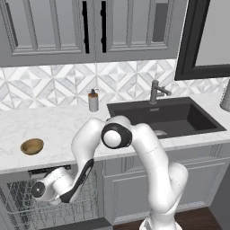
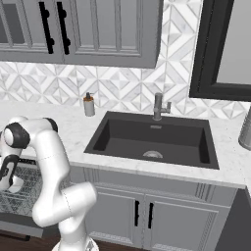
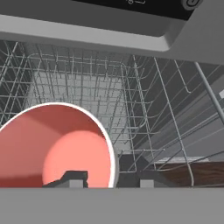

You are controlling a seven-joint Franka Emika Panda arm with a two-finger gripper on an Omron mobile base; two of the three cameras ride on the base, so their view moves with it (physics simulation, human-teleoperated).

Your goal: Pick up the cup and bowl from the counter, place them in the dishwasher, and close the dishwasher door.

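Cup (image 3: 57, 144) red-pink inside w/ white rim, bowl (image 1: 32, 146) golden-tan, rack (image 3: 144, 109) prob. grey.

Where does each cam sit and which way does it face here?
Left base view: behind the arm on its left, looking forward and down at the counter, bowl and sink; the arm bends down to the dishwasher.
Right base view: behind on the right, same counter and sink; arm at lower left.
Hand view: on the hand, facing into the rack, cup at its fingertips.
Both base views share the soap dispenser and faucet.
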